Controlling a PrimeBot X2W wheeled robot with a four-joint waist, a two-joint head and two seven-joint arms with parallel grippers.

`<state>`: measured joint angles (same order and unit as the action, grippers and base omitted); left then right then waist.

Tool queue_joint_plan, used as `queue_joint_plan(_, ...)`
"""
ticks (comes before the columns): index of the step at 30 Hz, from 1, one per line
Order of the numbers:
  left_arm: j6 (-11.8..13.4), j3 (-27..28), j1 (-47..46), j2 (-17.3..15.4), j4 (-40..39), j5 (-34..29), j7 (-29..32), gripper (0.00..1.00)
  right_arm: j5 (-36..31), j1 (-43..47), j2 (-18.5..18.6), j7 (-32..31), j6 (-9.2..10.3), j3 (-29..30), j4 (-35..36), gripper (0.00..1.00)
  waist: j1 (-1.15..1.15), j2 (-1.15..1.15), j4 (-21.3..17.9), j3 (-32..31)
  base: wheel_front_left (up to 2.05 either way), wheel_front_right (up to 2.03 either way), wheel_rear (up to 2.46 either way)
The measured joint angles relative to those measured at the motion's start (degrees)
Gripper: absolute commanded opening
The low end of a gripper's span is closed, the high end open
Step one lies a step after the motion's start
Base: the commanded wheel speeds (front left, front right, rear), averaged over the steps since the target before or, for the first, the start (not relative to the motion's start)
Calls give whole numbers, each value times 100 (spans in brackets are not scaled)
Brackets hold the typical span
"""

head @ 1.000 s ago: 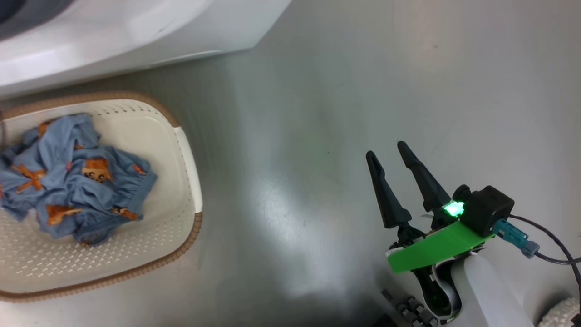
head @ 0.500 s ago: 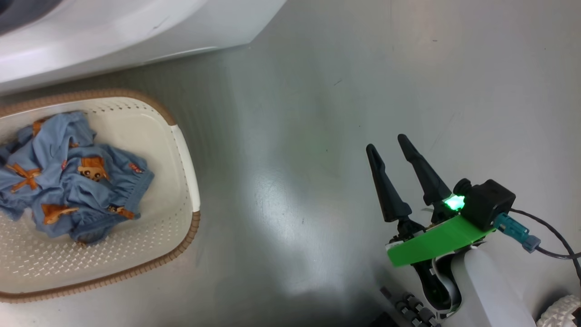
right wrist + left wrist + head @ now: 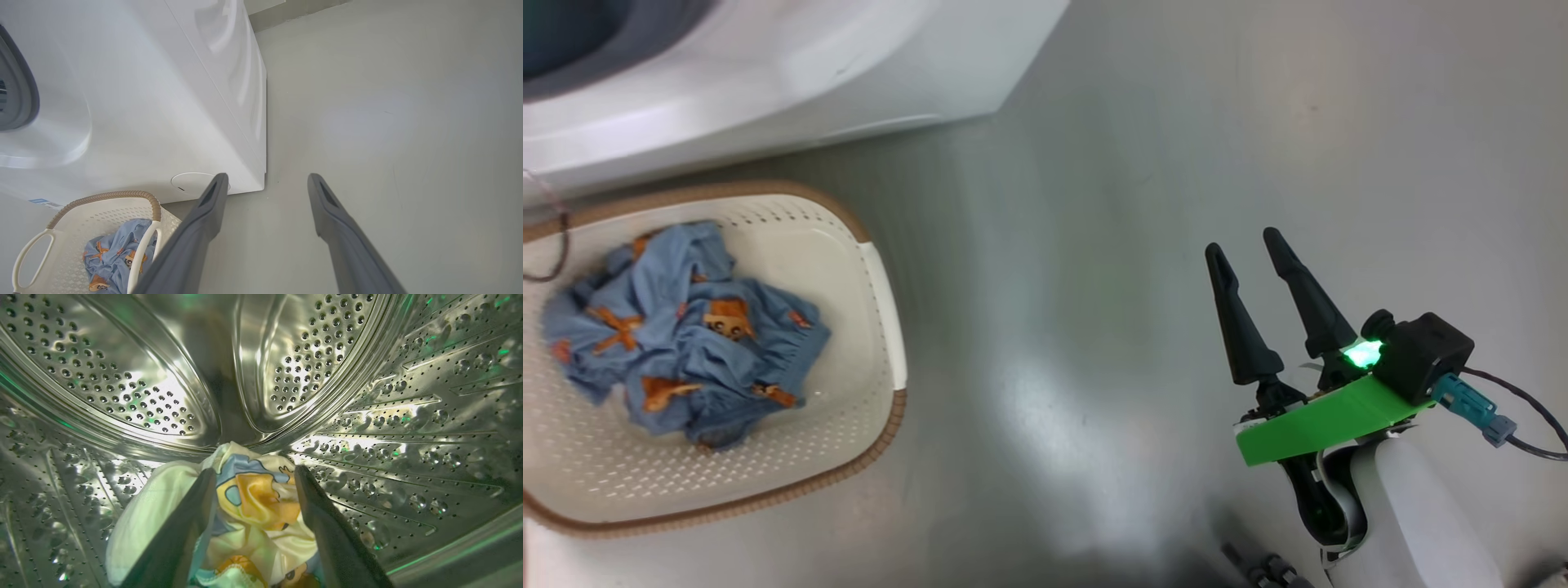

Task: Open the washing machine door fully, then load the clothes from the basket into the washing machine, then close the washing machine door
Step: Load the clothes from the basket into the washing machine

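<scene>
Inside perforated steel (image 3: pixel 122 388), splayed left fingers (image 3: pixel 179 531) flank crumpled clothes (image 3: pixel 261 498); right fingers (image 3: pixel 343 237) splayed, empty.

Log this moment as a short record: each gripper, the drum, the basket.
left gripper: in the drum, jaws open, a cream printed garment between them
right gripper: jaws open, empty, over the floor
basket: on the floor by the washing machine, blue clothes inside
progress: loading partly done, basket not yet emptied

Right hand (image 3: pixel 1241 242), tapered black fingers (image 3: pixel 1243 339), green bracket (image 3: pixel 1327 418), green light (image 3: pixel 1362 353), white forearm (image 3: pixel 1417 518), teal plug (image 3: pixel 1470 402)
</scene>
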<state>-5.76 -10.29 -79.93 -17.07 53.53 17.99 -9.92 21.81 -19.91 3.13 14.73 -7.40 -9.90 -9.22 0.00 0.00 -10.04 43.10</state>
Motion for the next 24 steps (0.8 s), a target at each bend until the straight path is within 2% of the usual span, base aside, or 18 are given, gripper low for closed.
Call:
queue_joint_plan(14, 53, 36, 970, 291, -214, 218, -408, 100, -205, 53, 18, 0, 0, 208, -97, 100, 0, 0, 319, -643, 0, 0, 0)
queue_joint_plan(19, 94, 144, 1585, 307, -555, 282, -449, 100, -205, 242, 49, 0, 0, 271, -175, 100, 0, 0, 404, -956, 0, 0, 0)
queue_joint_plan(24, 208, 312, 2346, 350, -1305, 277, -457, 100, -205, 367, 62, 0, 0, 291, -229, 100, 0, 0, 466, -1289, 0, 0, 0)
